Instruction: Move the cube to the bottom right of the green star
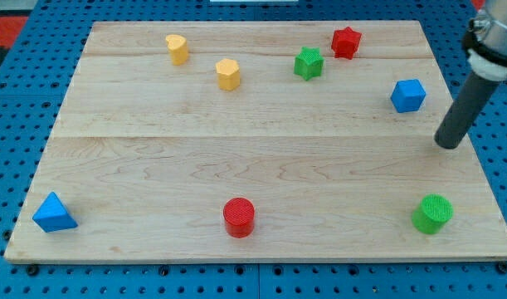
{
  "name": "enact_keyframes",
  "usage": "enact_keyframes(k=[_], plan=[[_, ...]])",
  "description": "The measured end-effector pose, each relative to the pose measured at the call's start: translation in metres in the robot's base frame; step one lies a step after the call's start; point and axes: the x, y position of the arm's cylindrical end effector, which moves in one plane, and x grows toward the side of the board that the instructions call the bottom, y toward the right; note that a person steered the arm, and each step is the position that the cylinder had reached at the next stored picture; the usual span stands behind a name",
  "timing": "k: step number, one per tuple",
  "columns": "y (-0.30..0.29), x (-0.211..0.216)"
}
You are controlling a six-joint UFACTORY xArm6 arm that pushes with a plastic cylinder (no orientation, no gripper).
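The blue cube [408,95] sits near the view's right edge of the wooden board [261,158]. The green star [308,63] is up and to its left, near the view's top. My tip [446,144] is below and to the right of the blue cube, apart from it, close to the board's right edge. The dark rod rises from the tip toward the view's upper right.
A red star [346,41] lies just right of the green star. Two yellow blocks [177,48] [228,73] sit at the top left. A red cylinder [239,217], a green cylinder [433,213] and a blue triangular block [53,213] lie along the bottom.
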Motion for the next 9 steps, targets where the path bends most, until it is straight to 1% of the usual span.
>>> enact_keyframes(k=[1,2,3,4,6,7,8,9], plan=[[0.022,-0.017],[0.025,-0.034],[0.022,-0.061],[0.012,-0.077],[-0.061,-0.077],[-0.082,-0.077],[-0.074,-0.088],[-0.080,-0.097]])
